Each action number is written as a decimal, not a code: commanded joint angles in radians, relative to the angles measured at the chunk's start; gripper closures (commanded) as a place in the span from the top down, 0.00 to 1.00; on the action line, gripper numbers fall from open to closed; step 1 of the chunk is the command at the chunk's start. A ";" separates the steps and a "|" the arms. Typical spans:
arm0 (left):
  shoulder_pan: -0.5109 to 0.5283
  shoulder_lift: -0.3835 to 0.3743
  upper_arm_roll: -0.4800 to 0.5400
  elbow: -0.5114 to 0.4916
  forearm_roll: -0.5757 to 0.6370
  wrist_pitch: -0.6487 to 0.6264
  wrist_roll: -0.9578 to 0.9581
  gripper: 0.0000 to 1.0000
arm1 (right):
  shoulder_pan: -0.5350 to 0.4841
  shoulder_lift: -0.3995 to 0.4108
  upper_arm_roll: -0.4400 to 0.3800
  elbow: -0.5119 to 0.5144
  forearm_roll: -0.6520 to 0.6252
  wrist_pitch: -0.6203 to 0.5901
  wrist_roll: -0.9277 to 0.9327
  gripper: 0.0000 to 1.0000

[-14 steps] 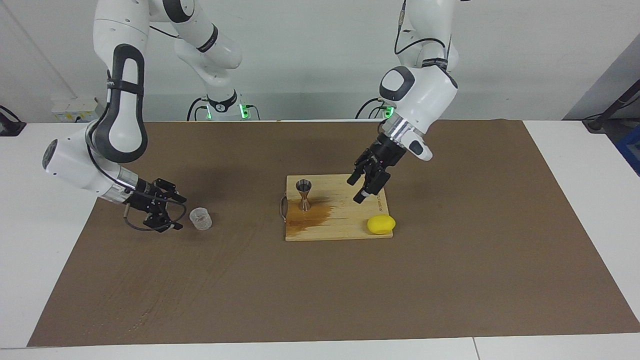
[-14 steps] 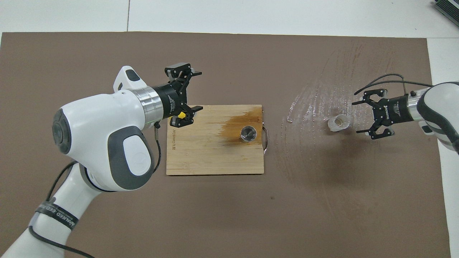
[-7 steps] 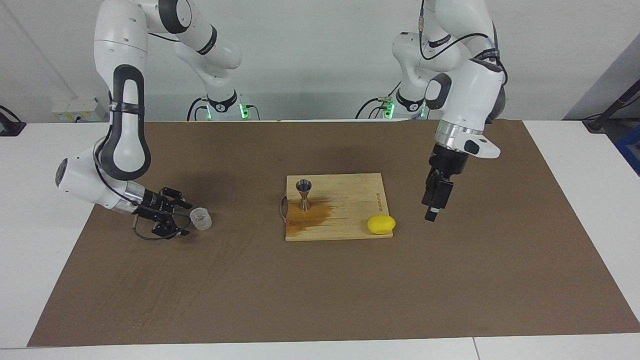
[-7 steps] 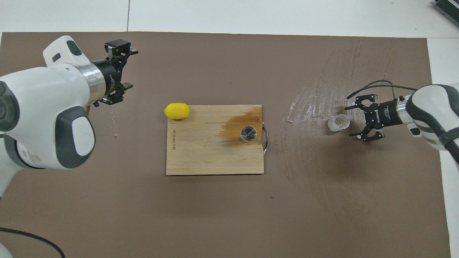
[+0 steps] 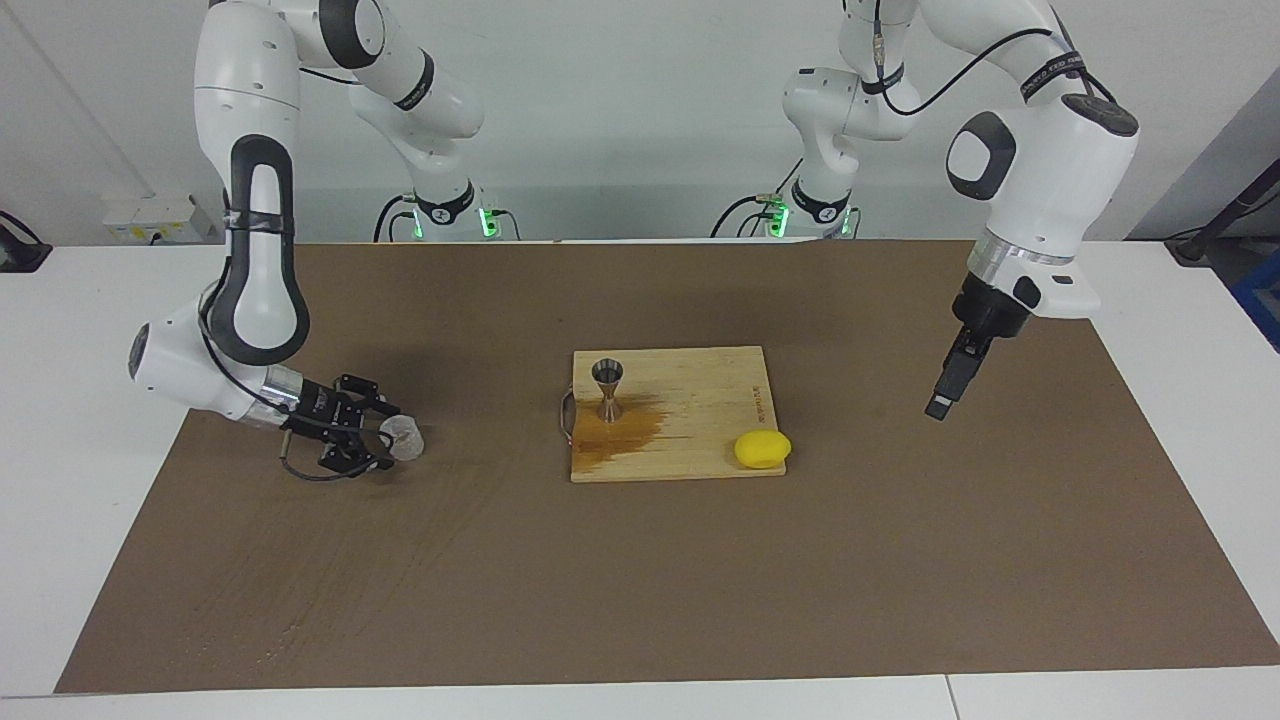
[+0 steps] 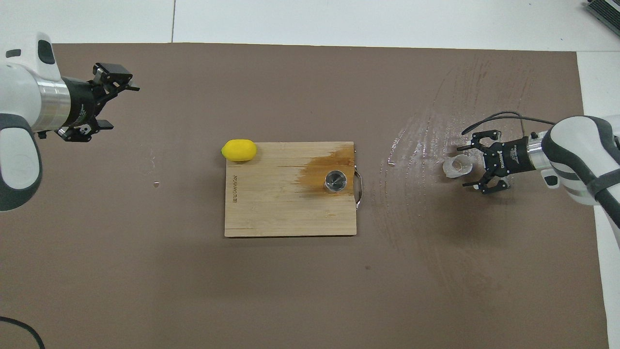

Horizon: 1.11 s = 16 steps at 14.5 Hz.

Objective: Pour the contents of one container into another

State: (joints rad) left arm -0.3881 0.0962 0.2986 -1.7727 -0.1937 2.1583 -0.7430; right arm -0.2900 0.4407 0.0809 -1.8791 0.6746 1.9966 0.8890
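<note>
Right gripper (image 5: 372,438) sits low at the right arm's end of the table, its fingers spread wide around the small clear plastic cup (image 5: 403,437) without yet pressing it; whether a pad already brushes the wall is hard to tell from this range. To take the cup well, the fingers should close gently at mid-height on so thin a wall, squarely across its round body, so that it neither squashes nor tips, and the lift should stay level before travelling to the shiny steel hourglass-shaped jigger (image 5: 607,389). That jigger stands upright on the pale wooden cutting board (image 5: 700,455) with a metal handle at mid-table, in a dark wet stain (image 5: 625,432); its mouth is narrow, so the pour probably wants a slow tilt right over it. Left gripper (image 6: 99,105) is drawing back, raised over the mat toward the left arm's end, fingers open and empty. A yellow lemon (image 5: 762,448) rests at the board's corner. A brown mat (image 5: 640,590) with streaky wet smears covers the white table (image 5: 1190,290), against a plain pale wall.
</note>
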 commanded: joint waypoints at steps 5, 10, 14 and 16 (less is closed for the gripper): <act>0.057 -0.026 -0.003 0.058 0.112 -0.277 0.521 1.00 | -0.006 -0.022 0.002 -0.044 0.046 -0.006 -0.053 0.93; 0.329 -0.088 -0.244 0.059 0.126 -0.408 0.751 1.00 | -0.008 -0.022 0.002 -0.043 0.080 -0.010 -0.047 0.39; 0.462 -0.083 -0.449 0.171 0.223 -0.578 0.754 1.00 | -0.006 -0.026 0.002 -0.031 0.082 -0.030 -0.042 0.00; 0.424 -0.078 -0.441 0.220 0.224 -0.639 0.754 1.00 | 0.008 -0.048 0.002 -0.031 0.080 -0.029 -0.030 0.00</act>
State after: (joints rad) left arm 0.0550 0.0026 -0.1389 -1.6163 0.0020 1.5896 0.0008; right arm -0.2895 0.4319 0.0818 -1.8971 0.7266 1.9827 0.8728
